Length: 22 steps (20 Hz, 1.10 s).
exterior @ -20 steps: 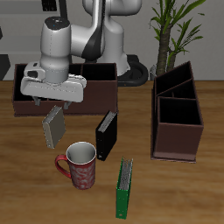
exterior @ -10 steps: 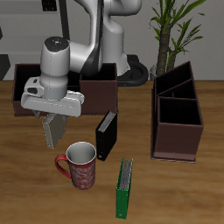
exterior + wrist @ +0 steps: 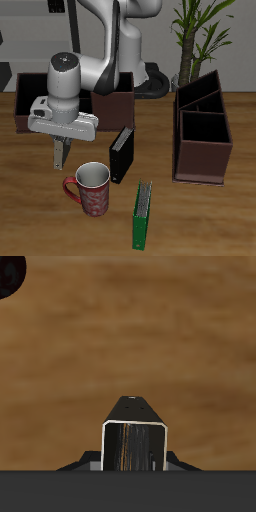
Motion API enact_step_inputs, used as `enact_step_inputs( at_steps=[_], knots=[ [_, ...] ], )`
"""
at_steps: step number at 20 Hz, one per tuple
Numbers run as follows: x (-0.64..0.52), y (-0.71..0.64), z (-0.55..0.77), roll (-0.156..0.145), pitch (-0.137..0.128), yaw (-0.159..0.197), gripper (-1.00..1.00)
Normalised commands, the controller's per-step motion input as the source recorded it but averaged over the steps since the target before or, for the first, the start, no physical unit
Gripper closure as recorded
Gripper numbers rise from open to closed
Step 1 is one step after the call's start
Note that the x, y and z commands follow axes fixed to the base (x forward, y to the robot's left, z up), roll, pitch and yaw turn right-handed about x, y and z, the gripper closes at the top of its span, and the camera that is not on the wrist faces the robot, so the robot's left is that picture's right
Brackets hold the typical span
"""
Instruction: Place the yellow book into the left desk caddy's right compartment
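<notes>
The yellow book [image 3: 61, 154] stands upright on the table, nearer the front than the broadside caddy. My gripper [image 3: 62, 143] has come down over its top, one finger on each side, and has closed on it. In the wrist view the book's top end [image 3: 133, 444] fills the gap between the fingers. The left desk caddy [image 3: 202, 178] is a dark maroon box with its narrow end towards the camera, well away across the table. Its right compartment [image 3: 206, 132] is the large square section and holds nothing.
A black book [image 3: 121, 155] stands close beside the yellow book. A red mug [image 3: 90, 188] sits just in front of the gripper. A green book [image 3: 143, 213] stands near the front edge. The second caddy [image 3: 112, 102] is behind the arm, and a plant [image 3: 195, 35] is at the back.
My gripper has come down and towards the front, from above the yellow book to astride its top. The book has turned in my grip, and the other objects have not moved.
</notes>
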Motion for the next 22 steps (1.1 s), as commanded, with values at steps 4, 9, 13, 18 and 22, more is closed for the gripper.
enact_step_inputs(
  at_steps=[4, 9, 13, 18, 22],
  knots=[
    [-0.06, 0.04, 0.31, -0.001, -0.035, 0.002, 1.0],
    [-0.13, 0.19, 0.53, -0.001, -0.043, -0.016, 1.0],
    [-0.18, 0.33, 0.55, 0.01, -0.025, 0.042, 1.0],
    [-0.28, 0.33, 0.54, -0.002, 0.008, -0.015, 1.0],
    [-0.2, 0.24, 0.43, -0.022, 0.01, 0.03, 1.0]
  ],
)
